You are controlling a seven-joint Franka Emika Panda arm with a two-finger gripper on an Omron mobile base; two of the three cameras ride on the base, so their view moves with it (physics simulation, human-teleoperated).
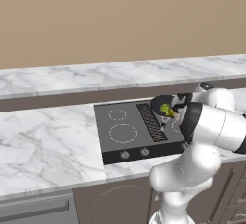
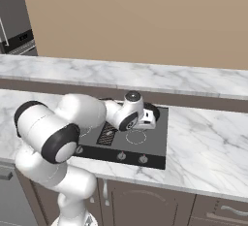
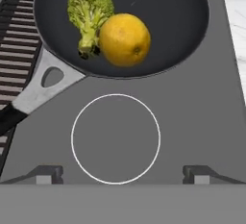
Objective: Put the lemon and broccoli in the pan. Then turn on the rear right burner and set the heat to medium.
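The black pan (image 3: 173, 16) sits at the rear right of the cooktop, its grey handle (image 3: 43, 81) pointing toward the centre grille. Inside it, the yellow-orange lemon (image 3: 125, 39) rests against the green broccoli (image 3: 89, 11). My gripper (image 3: 122, 174) hovers above the front right burner ring (image 3: 115, 139), just short of the pan, open with nothing between its fingers. From the left base view the pan (image 1: 158, 104) and the broccoli peek out beside my hand. The pan hides the rear right burner.
The dark cooktop (image 1: 113, 141) is set into a marble counter (image 1: 43, 146). Knobs show along its front edge. A ribbed grille (image 3: 14, 40) runs down the middle. A raised marble ledge (image 1: 96, 76) lines the back.
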